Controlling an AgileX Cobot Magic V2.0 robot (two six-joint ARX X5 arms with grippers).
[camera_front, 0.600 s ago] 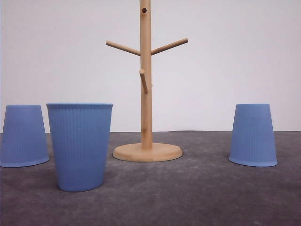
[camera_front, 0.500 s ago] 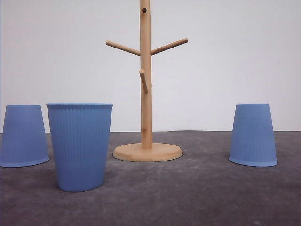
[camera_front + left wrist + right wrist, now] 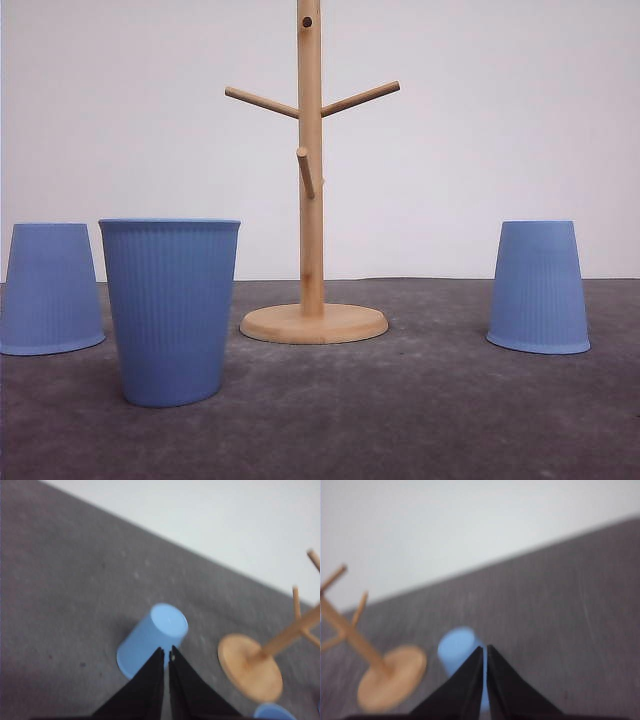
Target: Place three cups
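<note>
Left hand (image 3: 165, 652): black fingers pressed together to a thin slit, holding nothing, poised above the tabletop (image 3: 60, 595). Just past the fingertips in the left wrist view, an upside-down blue cup (image 3: 152, 639), flat bottom facing the camera, standing apart from the fingers. Near that cup, the round base of the wooden stand (image 3: 250, 667), and on the near side of the base the rim of another blue cup (image 3: 272, 712).

Right hand (image 3: 485, 651): likewise closed to a narrow slit, empty, hanging over the grey surface. Right behind its tips, blurred, an inverted blue cup (image 3: 457, 647), with the stand's base close beside it.

From the front: wooden stand (image 3: 311, 200) upright near the middle of the tabletop (image 3: 420, 410), three pegs angling off the post. Left of the stand and closest to the camera, one cup upright, mouth up (image 3: 170, 310). Farther left and farther back, a second cup upside down (image 3: 50, 288), partly cut by the frame edge. Well to the right of the stand, the third cup upside down (image 3: 538, 286). All three on the tabletop, none on the pegs, none touching the stand or each other.
</note>
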